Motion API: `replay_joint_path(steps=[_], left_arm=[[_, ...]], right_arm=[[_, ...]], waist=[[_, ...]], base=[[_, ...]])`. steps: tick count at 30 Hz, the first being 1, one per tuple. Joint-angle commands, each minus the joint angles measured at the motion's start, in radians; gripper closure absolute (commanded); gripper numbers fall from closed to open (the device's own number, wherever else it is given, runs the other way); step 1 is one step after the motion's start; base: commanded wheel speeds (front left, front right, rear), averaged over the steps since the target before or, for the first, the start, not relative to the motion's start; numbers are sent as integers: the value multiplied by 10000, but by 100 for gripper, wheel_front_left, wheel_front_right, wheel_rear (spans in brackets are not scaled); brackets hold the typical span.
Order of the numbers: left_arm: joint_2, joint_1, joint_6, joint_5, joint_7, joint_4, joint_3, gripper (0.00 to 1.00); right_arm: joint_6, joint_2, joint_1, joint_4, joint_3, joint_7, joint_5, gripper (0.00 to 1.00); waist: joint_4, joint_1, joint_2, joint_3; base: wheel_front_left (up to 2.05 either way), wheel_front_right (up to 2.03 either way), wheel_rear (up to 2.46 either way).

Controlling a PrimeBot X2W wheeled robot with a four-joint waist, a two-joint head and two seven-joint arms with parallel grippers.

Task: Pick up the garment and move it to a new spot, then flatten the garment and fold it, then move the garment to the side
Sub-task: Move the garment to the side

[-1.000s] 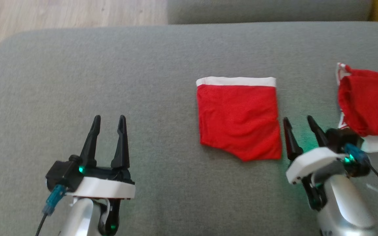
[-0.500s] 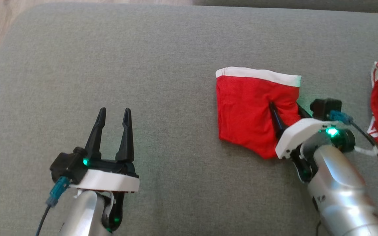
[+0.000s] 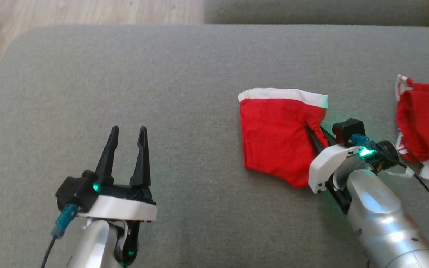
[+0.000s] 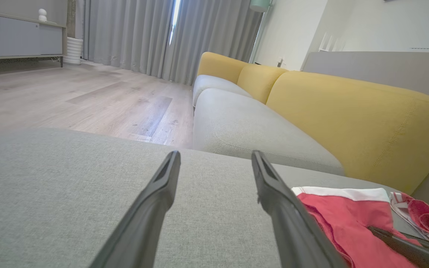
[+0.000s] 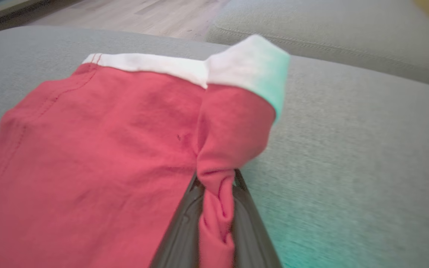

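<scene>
The garment [image 3: 274, 137], red with a white waistband, lies folded on the grey sofa cushion [image 3: 162, 74]. My right gripper [image 3: 313, 127] is shut on its right edge, and the fabric bunches up around the fingers. In the right wrist view a twisted fold of the garment [image 5: 106, 149] sits pinched between the two dark fingers of the right gripper [image 5: 216, 175], with the waistband corner lifted. My left gripper [image 3: 129, 130] stands open over bare cushion, well left of the garment. In the left wrist view the left gripper [image 4: 215, 156] holds nothing, and the garment [image 4: 333, 212] lies to its right.
A second red and white cloth [image 3: 426, 126] lies crumpled at the cushion's right edge. Wood floor [image 3: 69, 11] shows beyond the cushion's far left corner. Another grey seat with yellow backrests [image 4: 348, 111] runs behind.
The right gripper went from beside the garment onto its right edge and closed on it, bunching the fabric. The left gripper stayed put. The head camera shifted.
</scene>
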Motion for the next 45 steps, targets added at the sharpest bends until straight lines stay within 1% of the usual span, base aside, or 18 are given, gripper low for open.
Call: replay_joint_path(steps=[1,4,6,7,9,13,16,18,20,23,28,32,36,39,45], left_arm=[[72,-90,16,-25,-80,-336,335,0],[72,43,25,-18,-80,-359,386,0],[72,121,33,-18,-80,-380,410,0],[72,121,33,-18,-80,-380,410,0],[72,180,50,-26,-80,-407,419,0],[72,202,82,-45,-80,-487,395,0],[72,146,93,-46,-80,-579,400,0],[72,83,88,-30,-80,-604,401,0],[72,6,81,-5,-80,-608,406,0],[72,-176,67,12,-80,-614,384,0],[72,-508,45,20,-80,-614,366,0],[72,-721,32,48,-80,-582,379,0],[72,-895,23,60,-80,-571,376,0],[72,-996,20,62,-80,-545,367,0],[72,-1115,18,75,-80,-488,323,0]], right_arm=[[-9,-88,-433,-276,320,-187,-324,100],[-9,-423,-465,-405,802,-143,-559,100],[-9,-779,-502,-543,1217,-35,-543,100],[-9,-779,-502,-543,1217,-35,-543,100],[-9,-1245,-575,-733,1632,107,-357,100],[-9,-2453,-799,-1292,2430,504,215,100],[-9,-3433,-1036,-1843,2927,941,750,100],[-9,-4139,-1179,-2207,3174,1210,1108,100],[-9,-4957,-1317,-2475,3419,1434,1174,100],[-9,-5890,-1366,-2621,3448,1757,1491,100],[-9,-6921,-1318,-2750,3346,2304,1706,100],[-9,-7404,-1284,-2634,3097,2639,1650,100],[-9,-7645,-1222,-2520,2889,2969,1424,100],[-9,-7702,-1112,-2434,2692,3227,1254,100],[-9,-7547,-926,-2516,2264,3487,1012,100]], waist=[[-245,0,0,-273],[-450,0,0,-500],[-574,0,0,-612],[-574,0,0,-612],[-675,0,0,-677],[-794,0,0,-621],[-838,0,0,-378],[-832,0,0,-159],[-806,0,0,75],[-707,0,0,439],[-550,0,0,1031],[-468,0,0,1392],[-418,0,0,1641],[-424,0,0,1731],[-513,0,0,1751]], base=[[0,0,0],[0,0,0],[0,0,0],[0,0,0],[0,0,0],[0,0,0],[0,0,0],[0,0,0],[0,0,0],[0,0,0],[0,0,0],[0,0,0],[0,0,0],[0,0,0],[0,0,0]])
